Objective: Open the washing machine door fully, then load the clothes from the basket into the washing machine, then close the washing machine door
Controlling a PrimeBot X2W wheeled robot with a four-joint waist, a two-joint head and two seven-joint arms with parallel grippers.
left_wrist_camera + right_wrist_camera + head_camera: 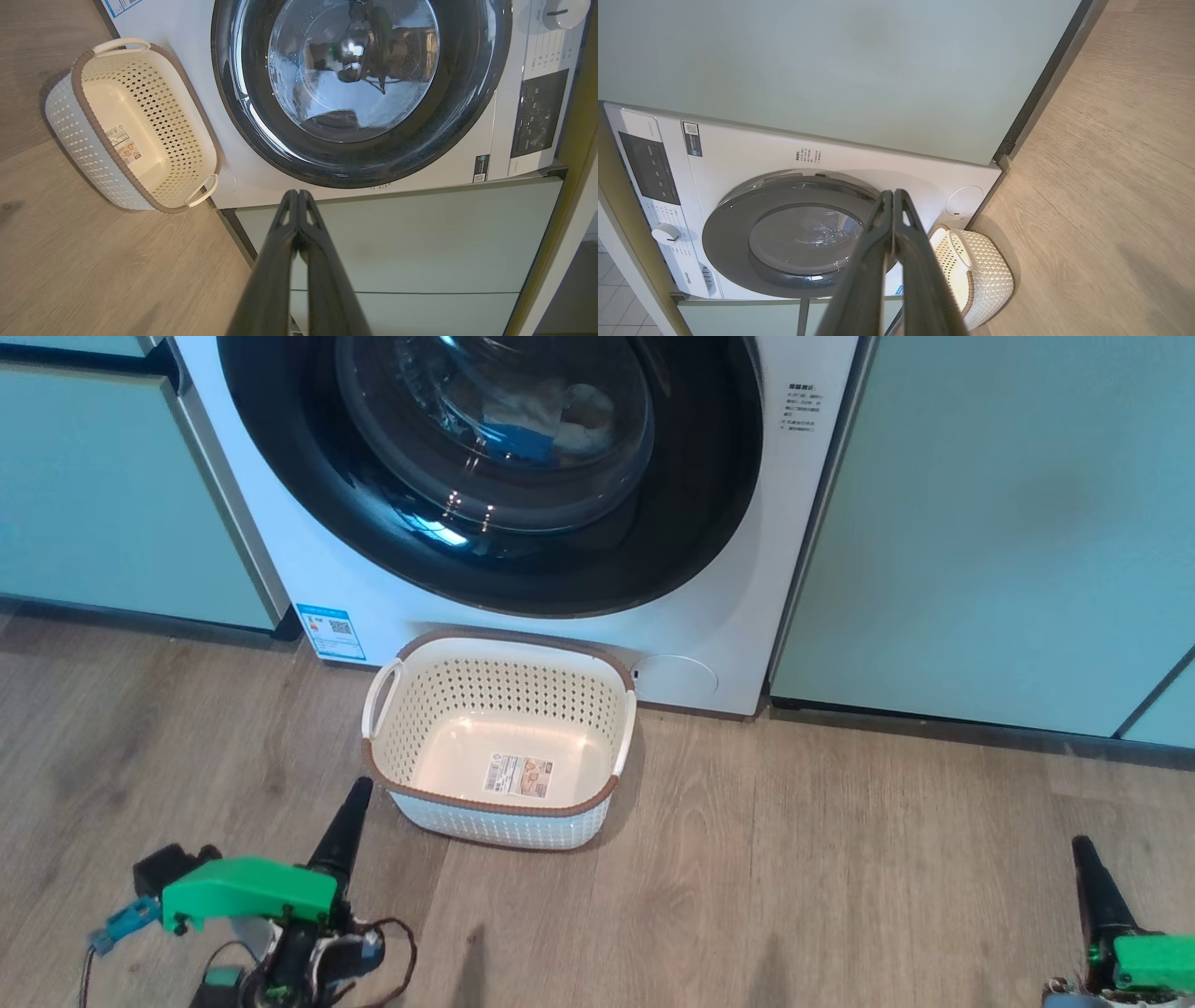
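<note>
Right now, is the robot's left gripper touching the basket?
Apart. In the left wrist view, the shut left gripper sits well clear of the basket, which lies off to one side.

The top edge of the head view cuts off the upper part of the washing machine door [485, 476]. Behind its glass the clothes [551, 415] show only as a dim pale heap with a blue patch, and no print can be made out. The lettering on the blue sticker [329, 631] is too small to read, as is the label [518, 775] inside the basket [504, 695]. The bottom edge cuts off the right gripper [1083, 847]. In the right wrist view its fingers [871, 270] hide part of the door and basket.
</note>
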